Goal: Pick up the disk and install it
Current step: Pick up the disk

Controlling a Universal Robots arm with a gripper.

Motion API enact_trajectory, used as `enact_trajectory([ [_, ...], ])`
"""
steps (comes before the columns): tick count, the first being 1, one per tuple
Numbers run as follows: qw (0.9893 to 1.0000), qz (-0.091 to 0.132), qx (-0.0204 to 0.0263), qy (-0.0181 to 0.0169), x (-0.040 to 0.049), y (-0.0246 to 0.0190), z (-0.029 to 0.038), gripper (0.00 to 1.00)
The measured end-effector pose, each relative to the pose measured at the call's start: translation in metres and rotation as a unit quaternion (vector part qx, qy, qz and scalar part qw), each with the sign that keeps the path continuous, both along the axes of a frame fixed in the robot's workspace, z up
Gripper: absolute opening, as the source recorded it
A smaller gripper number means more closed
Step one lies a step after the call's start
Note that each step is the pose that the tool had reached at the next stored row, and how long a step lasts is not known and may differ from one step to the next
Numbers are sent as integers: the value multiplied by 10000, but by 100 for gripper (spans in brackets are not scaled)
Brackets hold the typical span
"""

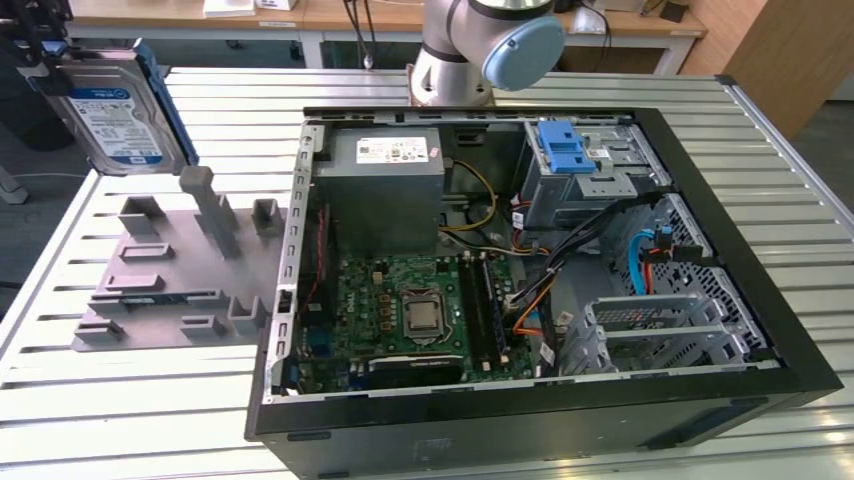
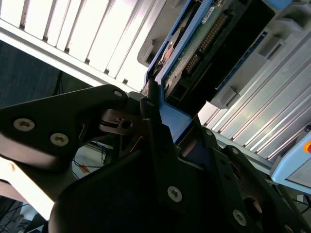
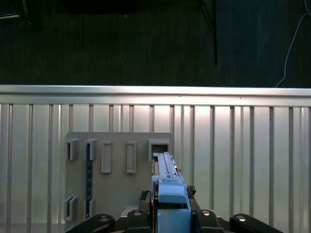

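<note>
While the gripper [image 1: 51,72] holds the disk [image 1: 120,115] upright, clear above the grey holder rack [image 1: 147,290], its jaws pinching the blue carrier rails [image 3: 167,191], treat the drive as rigid, fairly heavy, smooth-skinned and shock-sensitive, best clamped across those rails, not its flat faces.

In the exterior view the gripper [image 1: 51,72], at the disk's [image 1: 123,118] upper corner, is cut off by the picture's edge. The arm [image 1: 470,45], well apart from the disk, loses its upper part the same way. The print on the disk's label is too small to tell. In both wrist views the gripper's dark body hides the disk's near end — in the first wrist view the disk shows edge-on, its faces hidden.
</note>
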State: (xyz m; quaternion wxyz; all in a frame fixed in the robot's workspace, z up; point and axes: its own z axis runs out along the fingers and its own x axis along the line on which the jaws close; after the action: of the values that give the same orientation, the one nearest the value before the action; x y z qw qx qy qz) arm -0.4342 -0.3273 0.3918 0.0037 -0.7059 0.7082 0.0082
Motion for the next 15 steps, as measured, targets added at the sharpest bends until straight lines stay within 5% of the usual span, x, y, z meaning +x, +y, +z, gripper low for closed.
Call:
enact_trajectory([
  [15, 10000, 0, 0, 0, 0, 0, 44, 36],
])
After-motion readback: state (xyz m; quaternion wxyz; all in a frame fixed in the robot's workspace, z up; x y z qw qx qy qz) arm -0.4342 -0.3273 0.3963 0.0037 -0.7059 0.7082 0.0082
